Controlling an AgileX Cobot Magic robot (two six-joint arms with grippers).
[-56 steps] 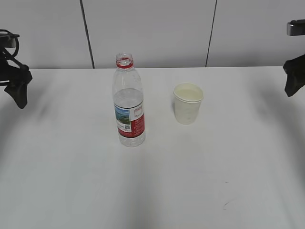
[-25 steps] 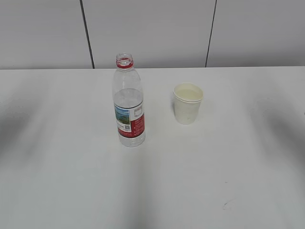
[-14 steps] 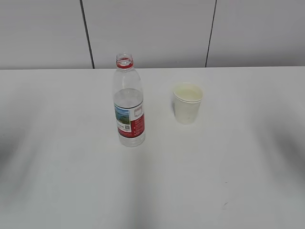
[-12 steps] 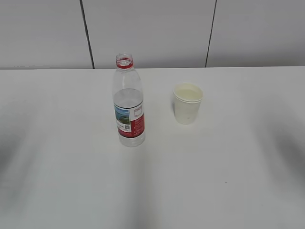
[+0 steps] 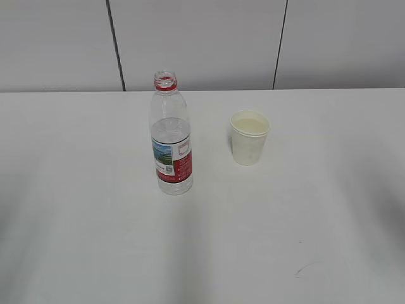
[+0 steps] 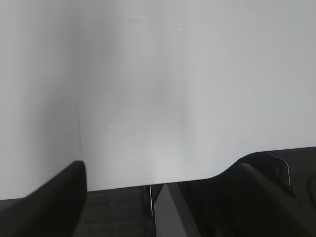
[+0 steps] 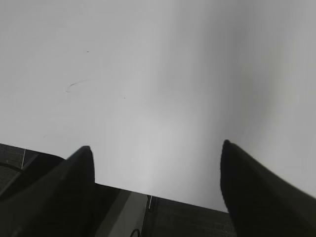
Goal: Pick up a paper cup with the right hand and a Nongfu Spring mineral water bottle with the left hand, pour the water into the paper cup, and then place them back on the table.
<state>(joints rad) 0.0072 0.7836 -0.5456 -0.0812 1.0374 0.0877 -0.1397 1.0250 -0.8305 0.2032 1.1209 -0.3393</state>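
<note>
1. Standing upright on the table (image 5: 76, 240): Nongfu Spring mineral water bottle (image 5: 171, 142), cap off, red neck ring showing, water (image 5: 170, 130) level roughly at the top of the label. Position: left of centre in the exterior view.
2. Paper cup (image 5: 249, 137): upright, at 3 o'clock of the bottle, near but clearly apart from it. Pale contents visible inside; whether liquid or only the cream lining, cannot tell.
3. Left hand (image 6: 158, 197): absent from the exterior view. Wrist view shows two dark fingers spread wide over the near table edge, nothing between them.
4. Right hand (image 7: 155, 182): likewise out of the exterior view; fingers wide apart, empty, over bare tabletop near a faint scuff mark (image 7: 76, 85).
5. Step in hand, judged: both items sit on the table and both hands are clear of them, so either the task is at its close or the approach has not begun.
6. Handling note: any regrasp should take the bottle at the label band and the cup mid-wall with light pressure; a thin cup crushes easily.
7. Room: open tabletop at 6, 9 and 3 o'clock of the pair. Rear edge and wall panels lie at 12 o'clock; approach from the front or sides.
</note>
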